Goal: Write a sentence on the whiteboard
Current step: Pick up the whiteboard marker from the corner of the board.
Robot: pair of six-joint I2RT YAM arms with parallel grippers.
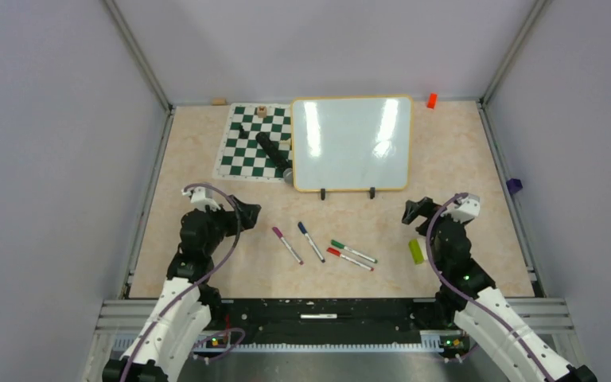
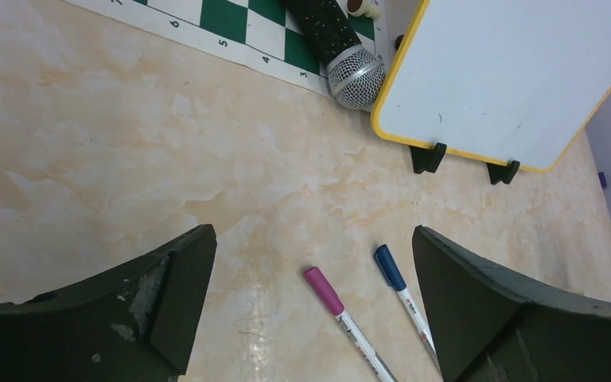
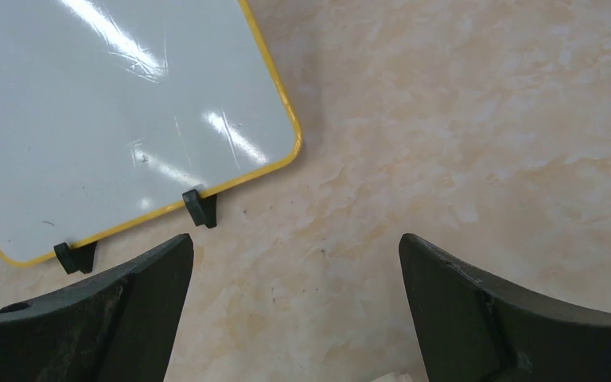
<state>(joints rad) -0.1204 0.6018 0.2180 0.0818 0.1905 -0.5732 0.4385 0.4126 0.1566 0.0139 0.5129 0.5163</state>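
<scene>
Opening step: nothing written on the whiteboard (image 1: 352, 143), propped at a slant. Left tool (image 1: 248, 213) and right tool (image 1: 415, 210) off its clipped edge, spread wide, empty. Next: grasp red marker (image 1: 349, 259) near that edge.

Chessboard mat (image 2: 231, 20) border: we read 6, 5, 4 and 3.
Pink marker (image 2: 342, 314) barrel: print too small for us to read.

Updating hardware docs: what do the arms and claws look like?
The left arm and right arm match: white shells on lower links, black joints above, a purple cable along each. The left claw and right claw have dark wedge-shaped fingers; one left finger is scuffed pale.
</scene>
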